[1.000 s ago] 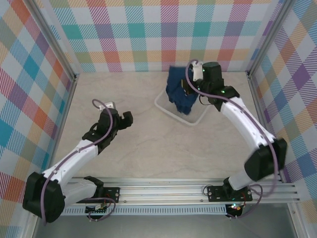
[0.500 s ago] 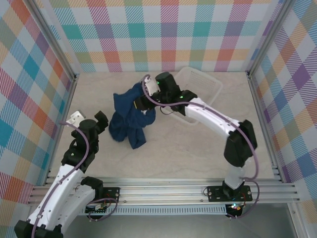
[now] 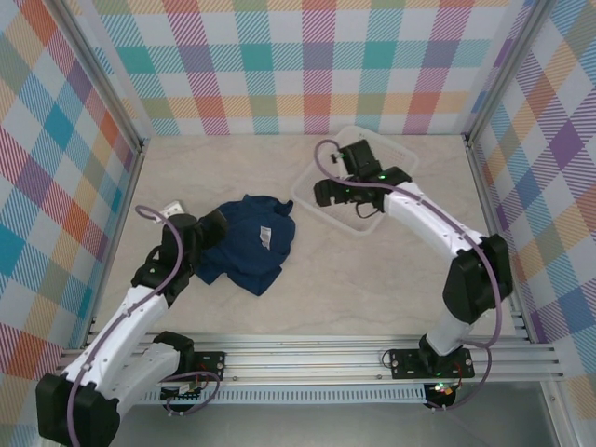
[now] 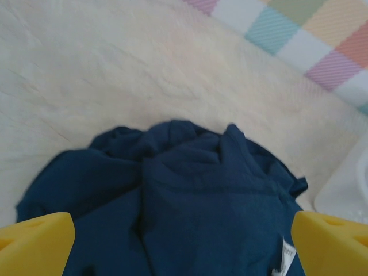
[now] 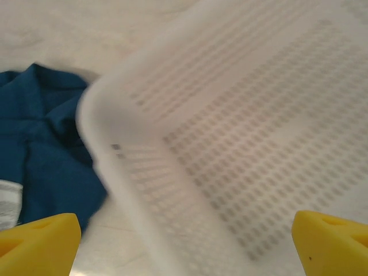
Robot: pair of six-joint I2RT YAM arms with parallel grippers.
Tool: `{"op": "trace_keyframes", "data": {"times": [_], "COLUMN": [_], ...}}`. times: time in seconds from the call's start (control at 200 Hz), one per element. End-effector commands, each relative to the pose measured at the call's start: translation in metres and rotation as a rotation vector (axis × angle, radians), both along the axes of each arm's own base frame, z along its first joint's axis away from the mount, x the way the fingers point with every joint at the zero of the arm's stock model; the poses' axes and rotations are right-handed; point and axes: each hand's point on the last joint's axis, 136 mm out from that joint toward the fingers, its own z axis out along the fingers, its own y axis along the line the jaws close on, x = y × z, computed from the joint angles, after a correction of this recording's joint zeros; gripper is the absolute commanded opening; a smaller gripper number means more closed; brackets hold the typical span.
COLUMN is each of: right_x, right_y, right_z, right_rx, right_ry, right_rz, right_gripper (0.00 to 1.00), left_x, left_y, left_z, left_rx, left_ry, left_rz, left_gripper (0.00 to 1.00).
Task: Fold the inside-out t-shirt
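Your inside-out t-shirt (image 3: 247,240) lies crumpled on the table (image 3: 372,279), left of its centre, white label (image 3: 265,235) showing. Your left gripper (image 3: 211,226) is at the shirt's left edge, fingers spread wide, gripping nothing. Your right gripper (image 3: 328,193) hangs over the white basket (image 3: 396,154) near the far right corner, jaws wide apart, empty.

Bright, even light, soft faint shadows.
Sharp overhead; motion-blurred white perforated plastic basket (image 5: 230,144); slightly soft crumpled navy cotton t-shirt (image 4: 190,213).

T-shirt (image 3: 247,244) on table (image 3: 354,279); basket (image 3: 358,219) behind, to its right
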Motion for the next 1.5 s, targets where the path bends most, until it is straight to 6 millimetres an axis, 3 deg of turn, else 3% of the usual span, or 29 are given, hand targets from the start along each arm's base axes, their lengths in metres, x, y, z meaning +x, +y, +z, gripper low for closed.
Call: {"op": "trace_keyframes", "data": {"times": [0.0,0.15,0.27,0.395,0.55,0.785,1.005,1.17,1.44,1.495], "right_x": [0.014,0.074,0.106,0.127,0.127,0.112,0.113,0.124,0.158,0.16], "right_y": [0.048,0.045,0.042,0.025,-0.021,-0.128,-0.203,-0.247,-0.297,-0.297], "right_z": [-0.004,-0.022,-0.049,-0.068,-0.078,-0.084,-0.088,-0.082,-0.07,-0.062], "right_rx": [0.02,-0.086,-0.13,-0.187,-0.201,-0.244,-0.37,-0.469,-0.698,-0.706], "right_ry": [0.004,-0.054,-0.028,0.008,0.092,0.189,0.229,0.225,0.158,0.151], "right_rz": [0.025,-0.161,-0.245,-0.302,-0.337,-0.412,-0.414,-0.406,-0.362,-0.371], "right_gripper": [0.94,0.95,0.96,0.95,0.87,0.65,0.51,0.4,0.29,0.29], "left_x": [0.008,0.004,0.002,0.001,-0.002,-0.004,-0.004,-0.005,-0.008,-0.008], "left_y": [-0.015,-0.008,-0.007,-0.006,-0.004,-0.003,-0.004,-0.006,-0.007,-0.009], "left_z": [0.011,0.009,0.01,0.011,0.012,0.009,0.005,-0.008,-0.032,-0.039], "left_rx": [-0.022,0.0,0.007,0.018,0.025,0.027,0.042,0.061,0.079,0.076], "left_ry": [-0.027,-0.031,-0.037,-0.027,-0.029,-0.037,-0.026,0.024,0.092,0.127], "left_rz": [-0.062,-0.038,-0.035,-0.039,-0.037,-0.038,-0.046,-0.069,-0.08,-0.086], "left_gripper": [0.96,0.96,0.96,0.96,0.96,0.97,0.97,0.97,0.97,0.97]}}
